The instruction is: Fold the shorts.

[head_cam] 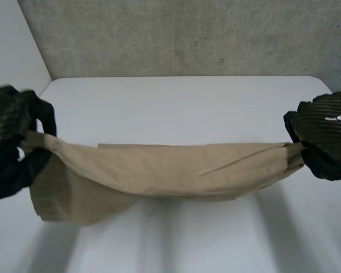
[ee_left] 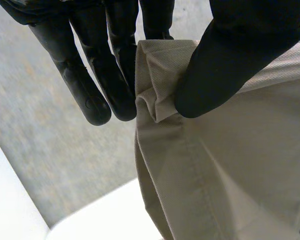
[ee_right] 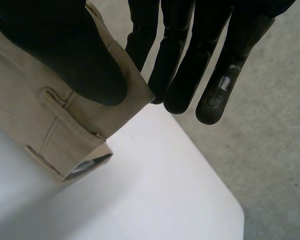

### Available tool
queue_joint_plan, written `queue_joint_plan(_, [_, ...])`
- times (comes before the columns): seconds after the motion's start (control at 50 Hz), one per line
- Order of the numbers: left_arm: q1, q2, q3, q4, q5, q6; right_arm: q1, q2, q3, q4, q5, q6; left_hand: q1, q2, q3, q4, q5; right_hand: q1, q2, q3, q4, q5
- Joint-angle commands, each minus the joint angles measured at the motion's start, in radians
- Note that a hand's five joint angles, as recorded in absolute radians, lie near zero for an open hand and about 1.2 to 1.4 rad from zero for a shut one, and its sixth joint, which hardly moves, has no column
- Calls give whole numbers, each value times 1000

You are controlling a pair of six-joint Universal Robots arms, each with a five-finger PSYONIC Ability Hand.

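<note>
The left hand (head_cam: 13, 142) and right hand (head_cam: 324, 136) are each pinching 1 end of the tan shorts (head_cam: 159, 170) between thumb and fingers, holding them slung above the desk (head_cam: 187, 108), long axis running hand to hand

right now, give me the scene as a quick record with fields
item: shorts, beige
state: held up and stretched between both hands, sagging in the middle
left hand: pinches one end of the cloth between thumb and fingers
right hand: pinches the other end, next to a belt loop
surface: white table, below the shorts
contact with table: cannot tell
</note>
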Motion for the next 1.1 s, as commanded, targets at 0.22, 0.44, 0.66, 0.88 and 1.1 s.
queue_joint_plan(0.22, [74,-382,-65,228,28,-28,-43,417,-33,-170,-121,-29,276,197,204,201,255,432,220,215,205,214])
queue_joint_plan(0.44, [79,-861,171,391,26,3,3,799,-367,-182,-12,-15,276,197,204,201,255,432,220,215,205,214])
queue_joint_plan(0.66, [105,-1201,493,398,24,66,54,1023,-610,-337,51,-15,276,197,204,201,255,432,220,215,205,214])
queue_joint_plan(0.88, [111,-1334,636,476,26,113,65,1163,-682,-442,64,-26,-946,-1024,-1018,-1020,-967,-562,-774,-779,-789,-780])
queue_joint_plan(1.1, [103,-1080,555,492,20,110,68,861,-567,-518,127,182,-942,-1021,-1014,-1017,-963,-790,-1002,-1007,-1016,-1007])
